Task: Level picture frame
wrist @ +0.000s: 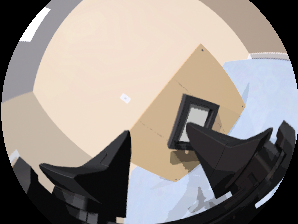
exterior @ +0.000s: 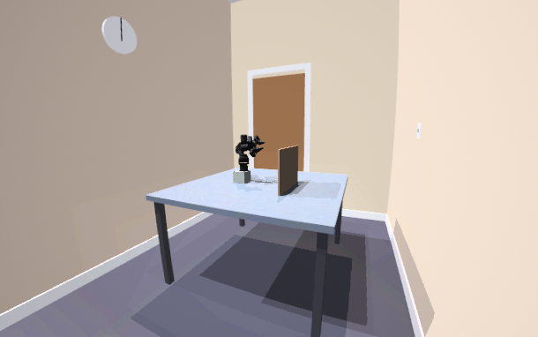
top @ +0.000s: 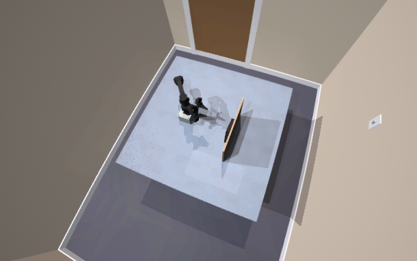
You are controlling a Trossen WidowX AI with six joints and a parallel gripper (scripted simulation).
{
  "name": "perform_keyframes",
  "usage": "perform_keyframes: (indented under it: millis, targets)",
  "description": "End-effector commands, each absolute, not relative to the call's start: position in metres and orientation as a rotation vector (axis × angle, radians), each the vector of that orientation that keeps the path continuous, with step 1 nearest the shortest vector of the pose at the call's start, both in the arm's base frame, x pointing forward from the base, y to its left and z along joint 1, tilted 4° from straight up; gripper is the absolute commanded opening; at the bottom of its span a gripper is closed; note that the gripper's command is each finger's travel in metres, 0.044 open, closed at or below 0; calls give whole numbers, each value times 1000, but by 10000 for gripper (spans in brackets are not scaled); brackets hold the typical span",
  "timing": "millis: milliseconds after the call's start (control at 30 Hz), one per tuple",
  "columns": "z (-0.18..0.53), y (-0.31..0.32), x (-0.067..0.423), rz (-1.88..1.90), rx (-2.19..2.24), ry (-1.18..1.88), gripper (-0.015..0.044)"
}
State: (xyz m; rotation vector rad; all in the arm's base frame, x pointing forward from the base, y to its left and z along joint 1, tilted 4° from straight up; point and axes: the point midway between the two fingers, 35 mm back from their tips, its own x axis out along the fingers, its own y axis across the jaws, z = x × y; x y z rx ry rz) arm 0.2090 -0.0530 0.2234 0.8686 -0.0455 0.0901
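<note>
A tan wall board (top: 225,152) (exterior: 287,169) (wrist: 166,116) stands upright on the pale table (top: 154,136) (exterior: 212,198). The dark picture frame (top: 228,133) (wrist: 194,121) hangs on the board's face toward the arm, askew to the board's edges. It is hidden in the exterior view. My gripper (top: 205,109) (exterior: 258,147) (wrist: 158,131) is open and empty. It is folded low near the arm's base and points at the frame, well short of it.
The arm's grey base block (top: 184,117) (exterior: 242,176) sits left of the board. A brown door (top: 222,27) (exterior: 279,119) is in the back wall, a clock (exterior: 119,34) on the left wall and a light switch (top: 374,121) (exterior: 418,131) on the right wall.
</note>
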Motion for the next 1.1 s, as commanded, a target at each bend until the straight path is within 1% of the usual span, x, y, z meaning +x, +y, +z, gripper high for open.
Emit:
perform_keyframes:
  millis: [0,100,1067]
  targets:
    - [179,-55,202,67,1091,55,260]
    - [163,-54,198,67,1179,90,260]
    - [163,-54,198,67,1179,90,260]
